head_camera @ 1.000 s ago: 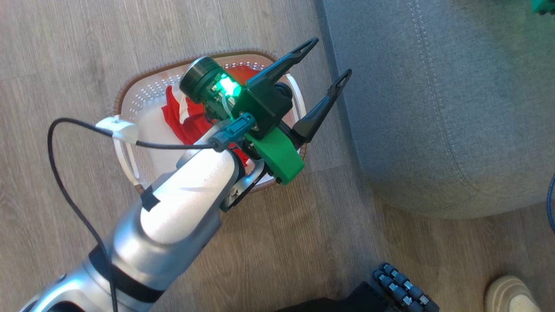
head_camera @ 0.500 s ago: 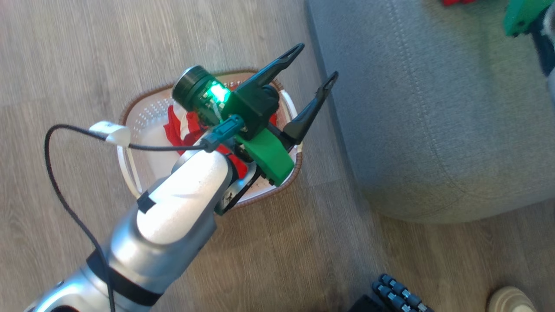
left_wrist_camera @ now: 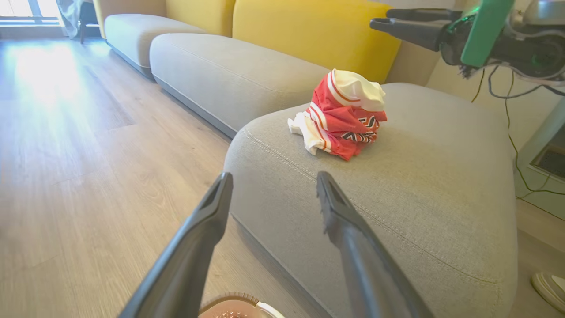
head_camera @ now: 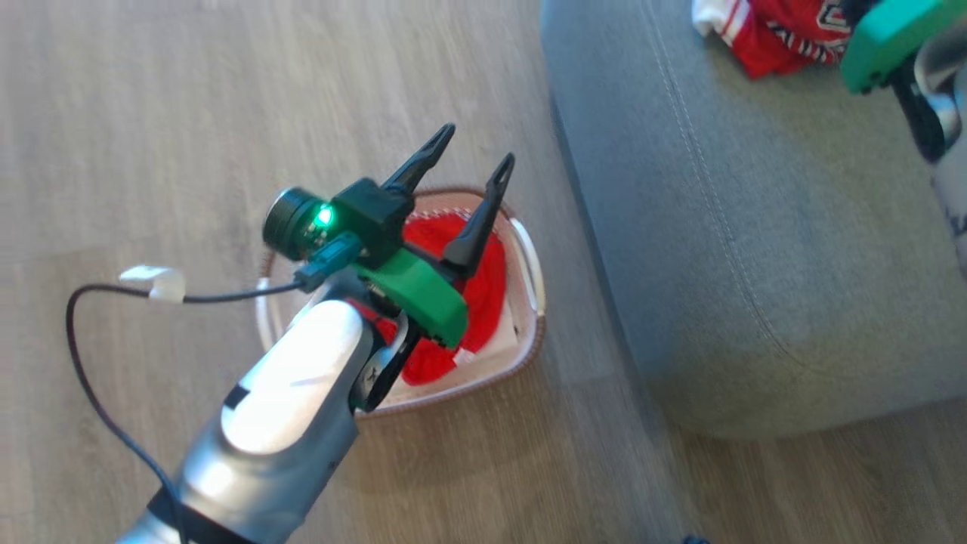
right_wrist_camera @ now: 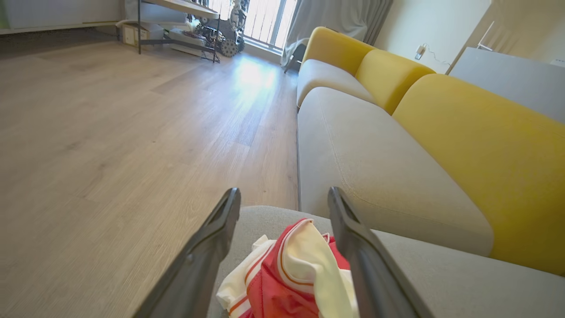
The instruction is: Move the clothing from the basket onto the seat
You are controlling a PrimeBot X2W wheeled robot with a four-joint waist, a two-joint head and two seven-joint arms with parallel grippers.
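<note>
Gaping empty, my left gripper [head_camera: 480, 143] and right gripper [right_wrist_camera: 283, 191] hover; one red-and-white jersey [left_wrist_camera: 340, 119] lies on the grey fabric seat [left_wrist_camera: 397, 198], while bright red cloth [head_camera: 491, 264] waits in the white perforated basket [head_camera: 535, 344].

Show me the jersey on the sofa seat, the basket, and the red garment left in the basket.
jersey [left_wrist_camera: 344, 119]: left wrist view, on its crumpled red middle.
basket [head_camera: 529, 353]: head view, on its brown rim.
red garment [head_camera: 491, 291]: head view, on its bare red fabric.
</note>
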